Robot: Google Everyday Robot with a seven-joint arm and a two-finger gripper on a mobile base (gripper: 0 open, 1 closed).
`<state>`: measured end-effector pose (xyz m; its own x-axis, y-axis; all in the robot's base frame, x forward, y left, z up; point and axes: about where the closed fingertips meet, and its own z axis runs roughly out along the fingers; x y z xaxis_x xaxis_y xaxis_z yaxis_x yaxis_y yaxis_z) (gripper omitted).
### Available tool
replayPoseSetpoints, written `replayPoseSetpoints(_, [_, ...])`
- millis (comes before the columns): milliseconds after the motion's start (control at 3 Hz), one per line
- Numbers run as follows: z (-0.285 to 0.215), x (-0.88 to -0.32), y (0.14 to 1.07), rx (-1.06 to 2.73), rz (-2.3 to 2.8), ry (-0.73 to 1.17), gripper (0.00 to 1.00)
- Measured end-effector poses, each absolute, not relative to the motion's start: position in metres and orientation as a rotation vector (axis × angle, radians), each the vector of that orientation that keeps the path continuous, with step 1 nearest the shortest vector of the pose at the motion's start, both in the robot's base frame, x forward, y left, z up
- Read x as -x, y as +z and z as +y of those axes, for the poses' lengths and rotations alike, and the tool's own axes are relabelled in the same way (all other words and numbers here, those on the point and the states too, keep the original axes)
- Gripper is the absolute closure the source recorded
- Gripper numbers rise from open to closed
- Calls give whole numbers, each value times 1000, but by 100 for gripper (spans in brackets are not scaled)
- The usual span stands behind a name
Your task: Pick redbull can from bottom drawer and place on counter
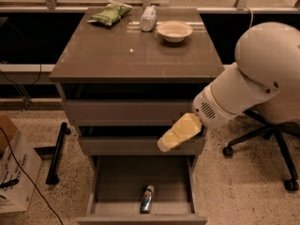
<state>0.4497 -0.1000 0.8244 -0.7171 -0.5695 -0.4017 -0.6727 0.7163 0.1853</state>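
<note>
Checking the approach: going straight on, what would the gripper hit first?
The cream gripper, before the middle drawer, points down-left: probably the open bottom drawer's grey floor, left of the blue-and-silver can; depth unclear.

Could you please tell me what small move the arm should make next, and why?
Probably lower the gripper into the open bottom drawer, toward the redbull can. The gripper hangs in front of the middle drawer, above the can and to its right in the view, and the can lies on its side near the drawer's front, untouched.
</note>
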Motion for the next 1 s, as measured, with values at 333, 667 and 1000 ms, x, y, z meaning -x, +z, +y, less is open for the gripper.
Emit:
replayPoseSetpoints(333, [-80,-458,791,867,2642,552,0])
replayPoseSetpoints(667, [-65,-467,754,783,2683,629,0])
replayPoseSetpoints(1000, [-54,-474,713,699,2726,711,0])
